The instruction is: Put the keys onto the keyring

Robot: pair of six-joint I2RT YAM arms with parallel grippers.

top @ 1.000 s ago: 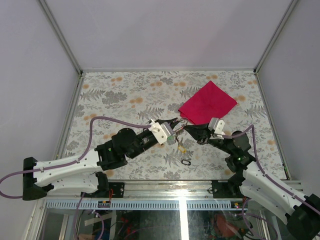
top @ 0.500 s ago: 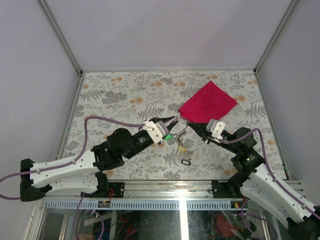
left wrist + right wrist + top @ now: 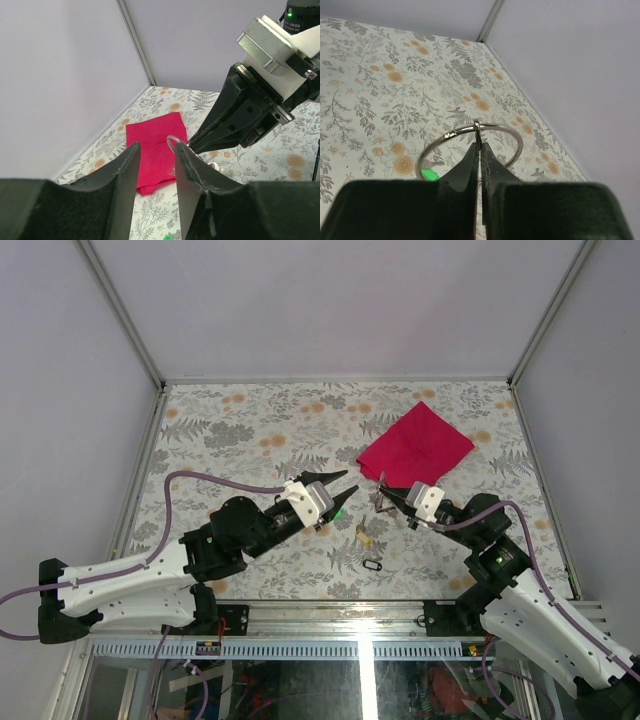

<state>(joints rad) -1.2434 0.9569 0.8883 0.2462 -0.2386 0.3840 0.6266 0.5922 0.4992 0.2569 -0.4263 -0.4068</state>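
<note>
We're seeing the left end effector (image 3: 343,490) backing off from the handover point. Its jaws are parting and are now released with nothing between them, and the left wrist view shows the ring and the right end effector beyond them. The right end effector (image 3: 386,496) is staying clenched on the keyring (image 3: 451,133), pinching the wire at its join and holding the loop up off the surface (image 3: 250,430), just near the corner of the red cloth (image 3: 415,445). The pale yellow key (image 3: 362,533), which was dangling between the two arms a moment ago, is now lying on the surface below the gap, so we're reading that as a dropped or failed threading, not a seated key. A black key (image 3: 373,565) is sitting a bit nearer the bases, untouched. From the right wrist view the visible arc of the ring is looking bare, though its lower part is hidden behind the fingers, so we can't confirm any key on it. Net: the ring is still secured, the left side is free, and we're likely looking at the left end effector taking hold of the ring next.
</note>
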